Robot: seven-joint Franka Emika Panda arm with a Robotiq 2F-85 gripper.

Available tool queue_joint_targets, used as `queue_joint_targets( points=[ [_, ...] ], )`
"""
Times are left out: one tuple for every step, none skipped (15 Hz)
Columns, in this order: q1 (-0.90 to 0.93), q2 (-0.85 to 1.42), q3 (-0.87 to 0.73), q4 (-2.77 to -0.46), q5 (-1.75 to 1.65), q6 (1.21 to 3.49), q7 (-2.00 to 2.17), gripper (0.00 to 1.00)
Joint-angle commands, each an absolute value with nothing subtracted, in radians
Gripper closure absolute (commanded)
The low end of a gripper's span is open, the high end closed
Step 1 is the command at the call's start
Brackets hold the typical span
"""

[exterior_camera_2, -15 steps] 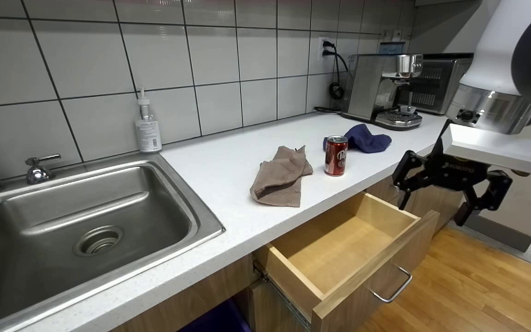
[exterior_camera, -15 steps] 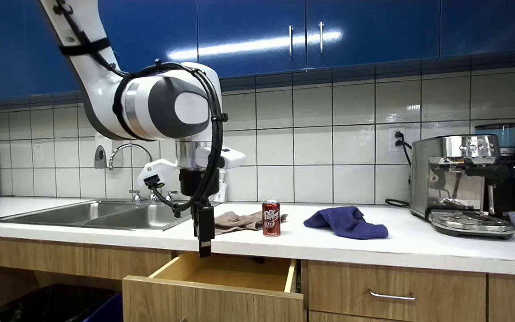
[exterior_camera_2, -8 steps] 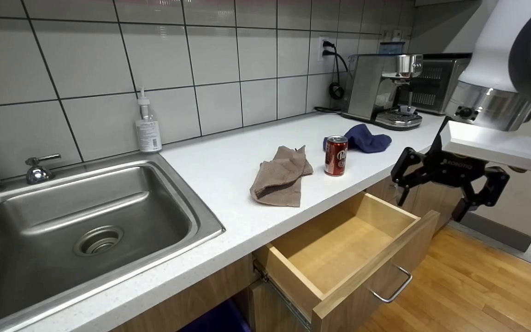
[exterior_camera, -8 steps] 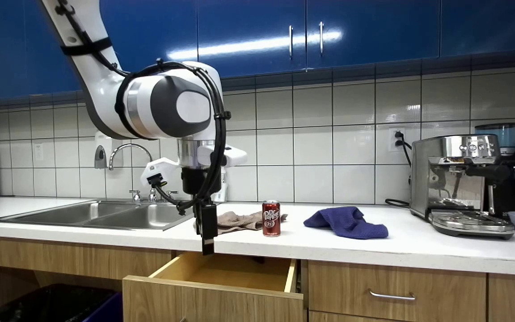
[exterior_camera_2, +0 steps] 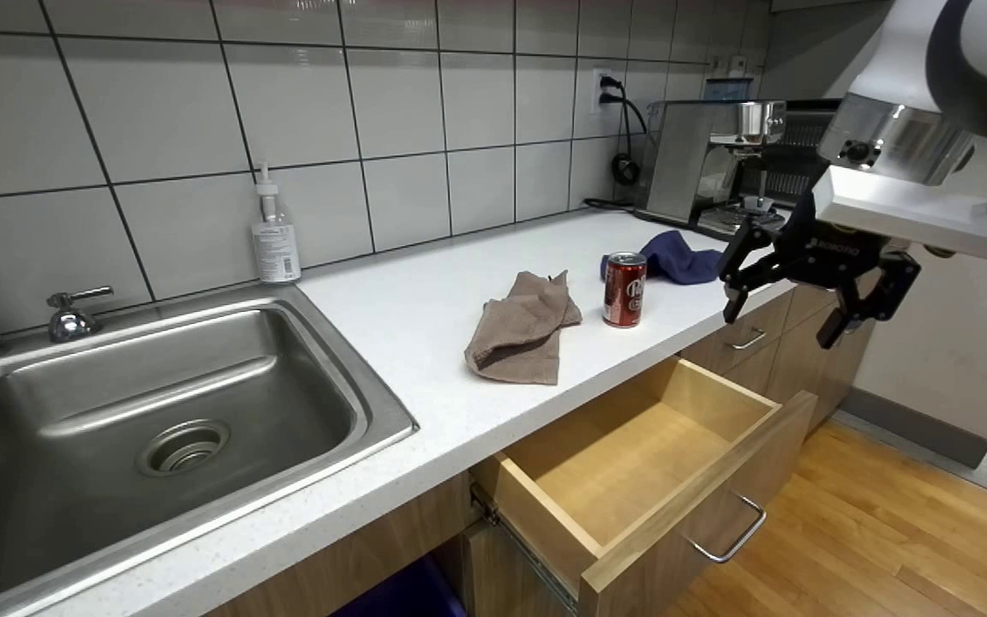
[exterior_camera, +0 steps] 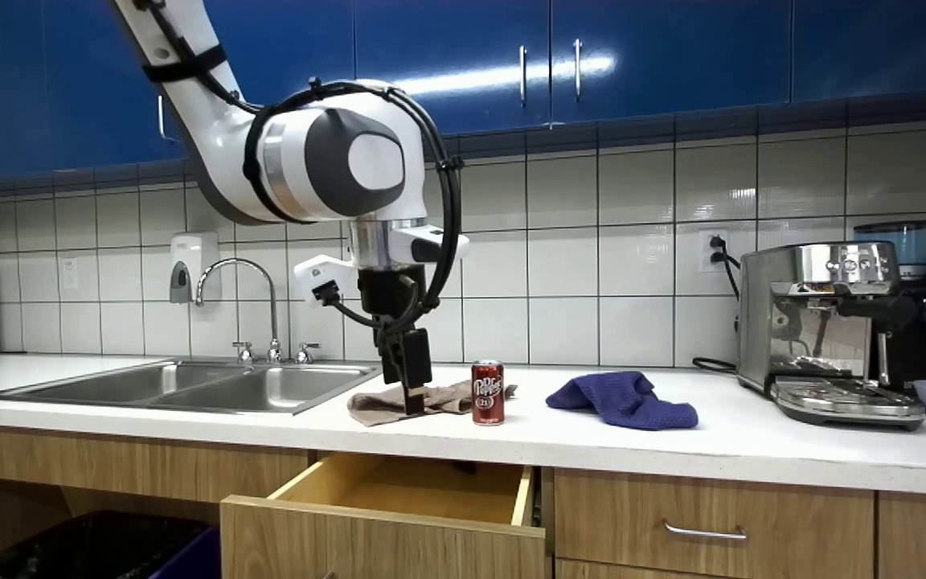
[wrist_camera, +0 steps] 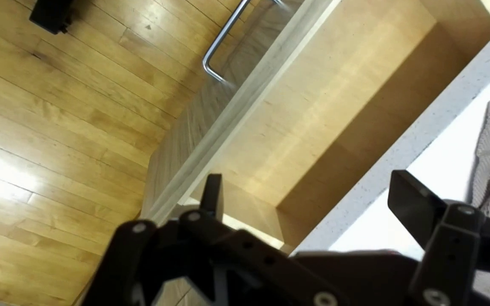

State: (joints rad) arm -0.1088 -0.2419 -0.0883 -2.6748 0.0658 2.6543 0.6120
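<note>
Gripper (exterior_camera_2: 779, 330) spread wide, hanging in free air above drawer rim (exterior_camera_2: 699, 485), near counter edge (wrist_camera: 406, 148)

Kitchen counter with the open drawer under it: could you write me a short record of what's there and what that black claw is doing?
Gripper: wide open, in the air, holding nothing
Drawer: pulled out, below the countertop
Soda can: red Dr Pepper, upright on the countertop
Sink: metal, two basins
Brown cloth: rumpled, between sink and soda can
Coffee machine: silver, standing on the countertop
Purple cloth: rumpled, between soda can and coffee machine
Pump bottle: standing beside the sink
</note>
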Motion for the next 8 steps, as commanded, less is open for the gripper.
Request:
queue_joint_targets(
  points=[
    [-0.152, -0.257, -0.072, -2.624, 0.044, 2.611, 0.567, 0.0],
    [-0.157, -0.253, -0.073, -2.613, 0.045, 2.613, 0.561, 0.0],
    [-0.162, -0.247, -0.075, -2.598, 0.044, 2.615, 0.554, 0.0],
    [-0.167, -0.241, -0.076, -2.584, 0.045, 2.611, 0.547, 0.0],
    [-0.168, -0.234, -0.08, -2.569, 0.05, 2.606, 0.531, 0.0],
    [-0.172, -0.228, -0.08, -2.555, 0.049, 2.603, 0.522, 0.0],
    [-0.175, -0.22, -0.08, -2.54, 0.046, 2.602, 0.515, 0.0],
    [-0.178, -0.209, -0.081, -2.521, 0.044, 2.6, 0.506, 0.0]
  ],
)
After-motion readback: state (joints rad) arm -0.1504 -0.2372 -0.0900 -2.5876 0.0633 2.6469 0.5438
